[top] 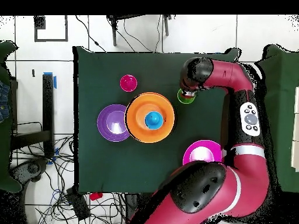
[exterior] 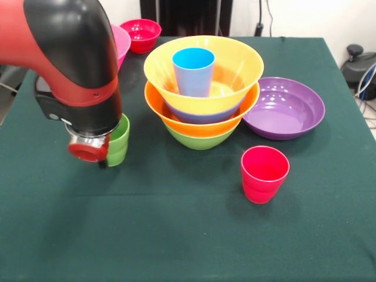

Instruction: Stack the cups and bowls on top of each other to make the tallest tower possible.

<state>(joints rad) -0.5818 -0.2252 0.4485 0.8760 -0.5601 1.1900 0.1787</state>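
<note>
The tower (exterior: 202, 114) stands mid-table: a green bowl (exterior: 200, 140) as base, an orange bowl above it, a blue bowl's rim showing inside that, and a large yellow-orange bowl (exterior: 235, 64) on top. The light blue cup (exterior: 193, 70) stands upright in the top bowl. My gripper (exterior: 104, 155) is low at the left, right against the green cup (exterior: 119, 140), which the arm partly hides. It holds the cup. The red cup (exterior: 264, 174) stands alone at the front right. In the overhead view the green cup (top: 185, 97) is beside the tower (top: 150, 117).
The wide purple bowl (exterior: 285, 108) lies right of the tower, touching or nearly touching it. The pink bowl (exterior: 120, 44) and small red bowl (exterior: 141, 34) sit at the far left behind the arm. My arm (top: 233, 76) reaches over the table's right side in the overhead view.
</note>
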